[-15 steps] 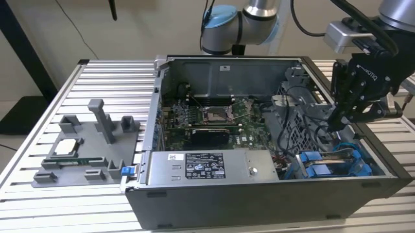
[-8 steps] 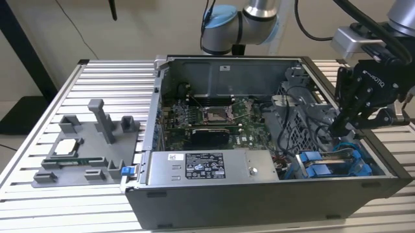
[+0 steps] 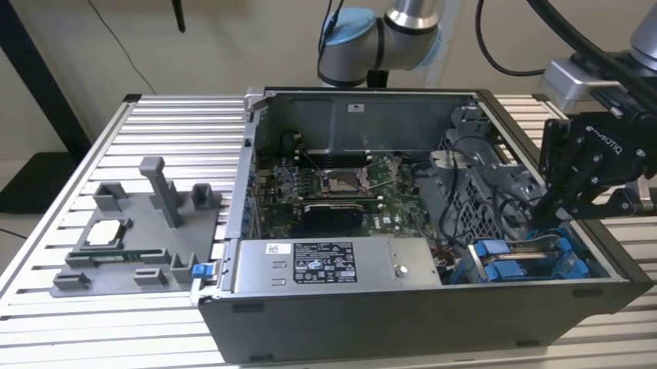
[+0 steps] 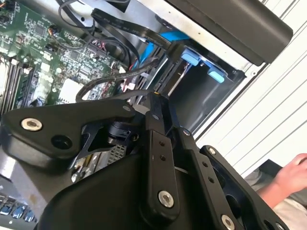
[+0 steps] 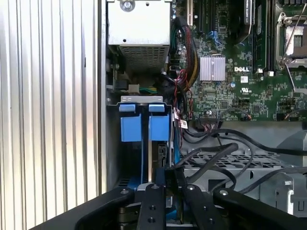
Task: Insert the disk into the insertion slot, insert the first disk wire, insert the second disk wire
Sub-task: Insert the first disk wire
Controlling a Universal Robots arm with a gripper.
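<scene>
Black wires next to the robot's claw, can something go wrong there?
Maybe. The loose black wires loop right beside the gripper, so they could snag on it. The gripper is close against the insertion slot with its blue tabs, so a sideways slip might knock them. A person's hand is close by in the second wrist view and might get bumped.

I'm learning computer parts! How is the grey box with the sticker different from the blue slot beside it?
The box is plain grey with a sticker; the slot has bright blue plastic pieces. The gripper is at the slot, away from the box. Both sit inside the open computer case.
</scene>
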